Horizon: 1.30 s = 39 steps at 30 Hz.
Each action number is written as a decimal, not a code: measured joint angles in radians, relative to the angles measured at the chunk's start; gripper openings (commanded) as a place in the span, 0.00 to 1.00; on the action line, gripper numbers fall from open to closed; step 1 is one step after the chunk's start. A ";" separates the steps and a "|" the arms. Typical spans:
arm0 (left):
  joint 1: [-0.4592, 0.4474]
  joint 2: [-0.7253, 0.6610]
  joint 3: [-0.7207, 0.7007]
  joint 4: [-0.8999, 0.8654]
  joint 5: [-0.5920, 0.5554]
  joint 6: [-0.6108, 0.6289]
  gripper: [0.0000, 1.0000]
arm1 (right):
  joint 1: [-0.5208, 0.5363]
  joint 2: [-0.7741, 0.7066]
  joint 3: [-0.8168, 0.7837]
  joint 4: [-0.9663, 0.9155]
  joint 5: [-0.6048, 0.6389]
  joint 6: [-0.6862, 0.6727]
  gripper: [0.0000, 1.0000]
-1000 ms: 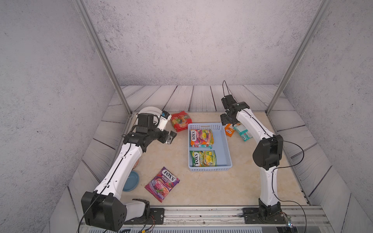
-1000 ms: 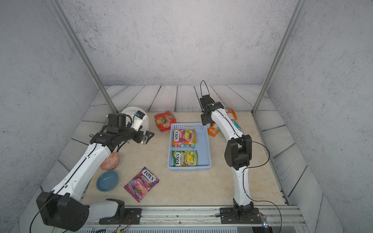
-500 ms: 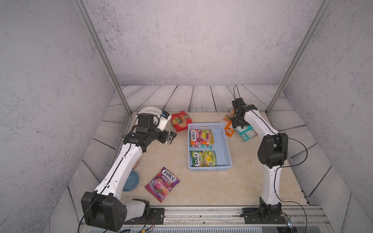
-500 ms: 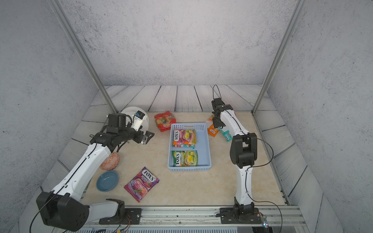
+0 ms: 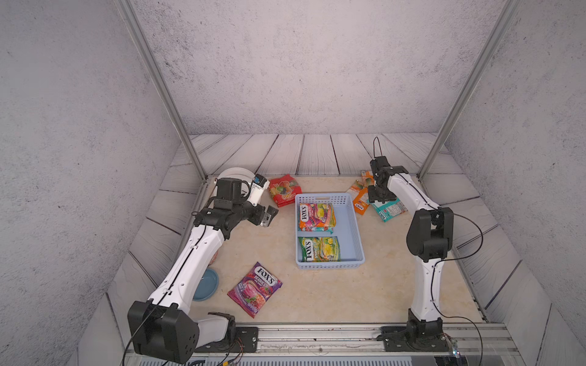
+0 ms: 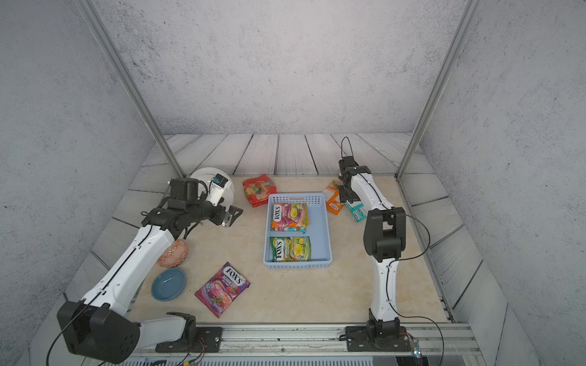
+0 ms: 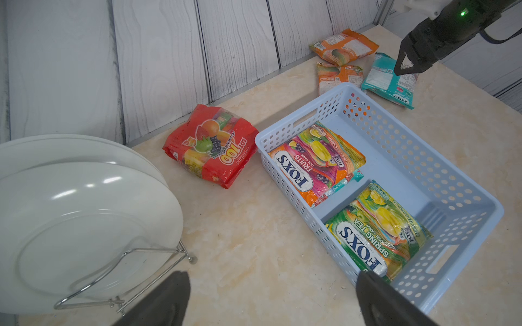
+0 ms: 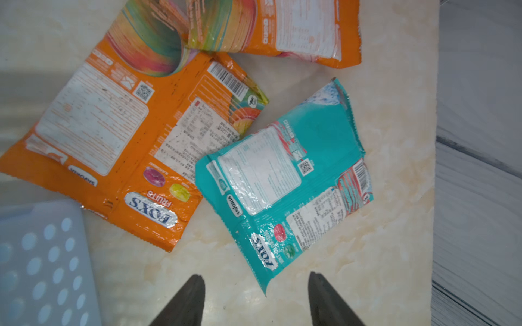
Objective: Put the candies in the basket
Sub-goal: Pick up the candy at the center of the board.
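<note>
Teal candy bag (image 8: 282,183) flat on desk (image 5: 317,294), right of basket (image 5: 357,228) | its corner just ahead of my right jaws, parted, empty | left jaws wide, empty

Wearing white shells along the links of the left arm (image 5: 196,260) and the right arm (image 5: 426,285), capping every joint in bulky black housings. Running a thin black cable down each white link, looping loose beside the right elbow. Carrying a white cylinder (image 5: 257,190) with a blue-and-black end near the left wrist. Tapering into black fingers (image 8: 183,304). Glowing from a green lamp (image 7: 462,12) on the right wrist.
</note>
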<state>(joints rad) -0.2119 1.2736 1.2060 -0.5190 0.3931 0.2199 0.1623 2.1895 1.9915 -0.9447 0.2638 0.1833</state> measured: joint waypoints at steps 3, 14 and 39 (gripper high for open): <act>-0.001 0.000 0.000 0.000 -0.001 0.000 0.99 | 0.000 0.031 0.000 0.000 -0.015 0.006 0.58; -0.003 0.000 -0.001 0.000 -0.002 0.001 0.99 | -0.014 0.134 0.031 -0.021 -0.040 0.024 0.51; -0.004 0.002 -0.001 0.000 -0.001 0.004 0.99 | -0.036 0.176 0.076 -0.042 -0.058 0.030 0.00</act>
<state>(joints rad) -0.2161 1.2758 1.2049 -0.5190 0.3923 0.2237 0.1265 2.3657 2.0670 -0.9871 0.2062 0.2131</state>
